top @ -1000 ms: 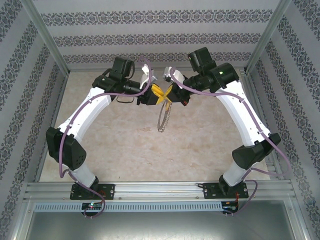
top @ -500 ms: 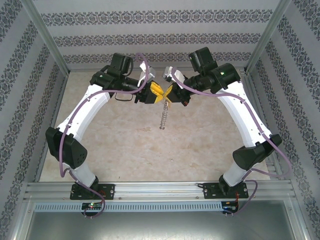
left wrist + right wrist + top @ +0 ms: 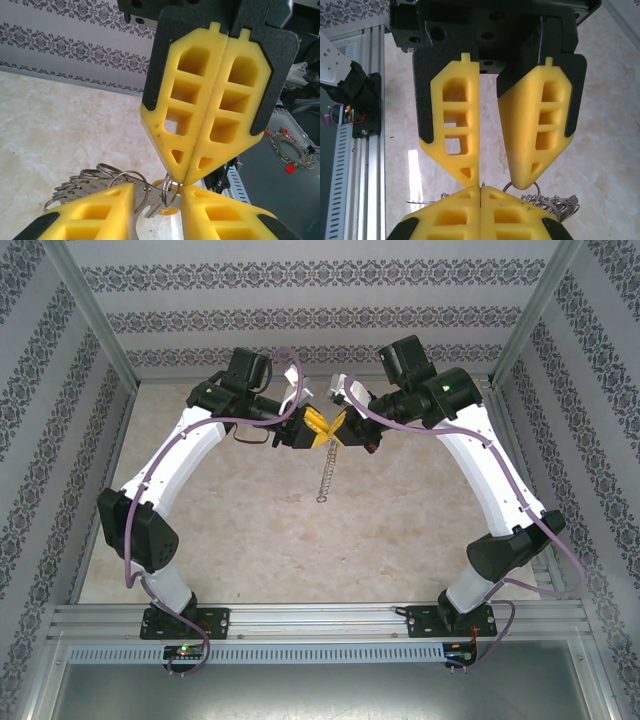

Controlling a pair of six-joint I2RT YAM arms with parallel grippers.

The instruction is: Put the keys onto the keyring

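Marble table, keyring pinched – R gripper tips

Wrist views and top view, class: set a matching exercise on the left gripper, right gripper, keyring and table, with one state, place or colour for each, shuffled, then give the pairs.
1 left gripper
2 right gripper
3 keyring
4 table

a pale, marbled
b fingers pressed together
c hangs below where the fingertips meet
d fingers apart

Pairs: 1-d, 2-b, 3-c, 4-a
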